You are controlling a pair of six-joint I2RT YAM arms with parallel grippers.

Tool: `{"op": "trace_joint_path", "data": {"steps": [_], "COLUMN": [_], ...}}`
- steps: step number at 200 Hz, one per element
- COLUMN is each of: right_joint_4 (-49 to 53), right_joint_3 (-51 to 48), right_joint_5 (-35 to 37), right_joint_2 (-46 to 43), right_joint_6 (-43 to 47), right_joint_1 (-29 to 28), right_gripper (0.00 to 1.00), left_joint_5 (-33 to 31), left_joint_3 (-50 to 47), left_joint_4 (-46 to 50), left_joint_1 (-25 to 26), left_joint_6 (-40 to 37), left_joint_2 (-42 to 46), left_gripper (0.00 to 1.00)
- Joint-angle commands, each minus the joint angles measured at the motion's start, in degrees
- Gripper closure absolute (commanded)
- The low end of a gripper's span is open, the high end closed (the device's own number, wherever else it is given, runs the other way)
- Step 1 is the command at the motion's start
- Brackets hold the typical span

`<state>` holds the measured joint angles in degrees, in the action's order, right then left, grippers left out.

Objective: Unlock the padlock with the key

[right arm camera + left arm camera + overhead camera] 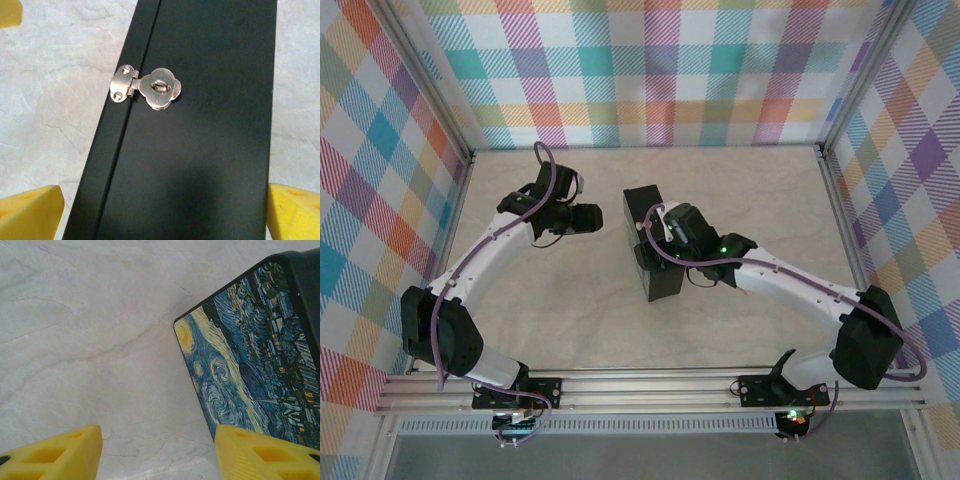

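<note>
Though looking straight down from above, cannot see the middle of the black oblong box [658,282], covered there by the right arm. Cannot place the thin silvery key: hidden or too small to make out. From the right wrist, see that box cut off at the frame edges, black face up, with a small silver clover-shaped hasp [150,89] folded flat across the lid seam. From the left wrist, catch part of the blue-and-yellow swirled painted lid [250,365], facing the left pincer [160,455]. Find the left arm bent inward, its pincer part open, yellow fingertips [55,452] well apart over the pale marbled worktop [100,315]. Find the right arm reaching in from the right, the right pincer [162,212] open astride the black face; cannot judge contact.
</note>
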<state>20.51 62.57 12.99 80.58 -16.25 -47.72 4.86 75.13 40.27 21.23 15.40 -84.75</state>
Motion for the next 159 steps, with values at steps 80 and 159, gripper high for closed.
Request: {"op": "trace_joint_path", "data": {"steps": [80, 159], "right_joint_4": [-8.84, -37.47], "right_joint_3": [-7.69, -15.40], "right_joint_5": [-7.51, -25.70], "right_joint_2": [-1.88, 5.85], "right_joint_6": [-9.47, -20.41], "right_joint_1": [4.41, 21.24], "right_gripper": [0.08, 0.03], "left_joint_5": [1.51, 1.78], "left_joint_3": [0.94, 4.07], "left_joint_4": [1.56, -2.91], "left_joint_1": [0.04, 11.06], "left_joint_6": [-1.34, 2.61], "left_joint_2": [3.36, -6.66], "left_gripper": [0.43, 0.46]}}
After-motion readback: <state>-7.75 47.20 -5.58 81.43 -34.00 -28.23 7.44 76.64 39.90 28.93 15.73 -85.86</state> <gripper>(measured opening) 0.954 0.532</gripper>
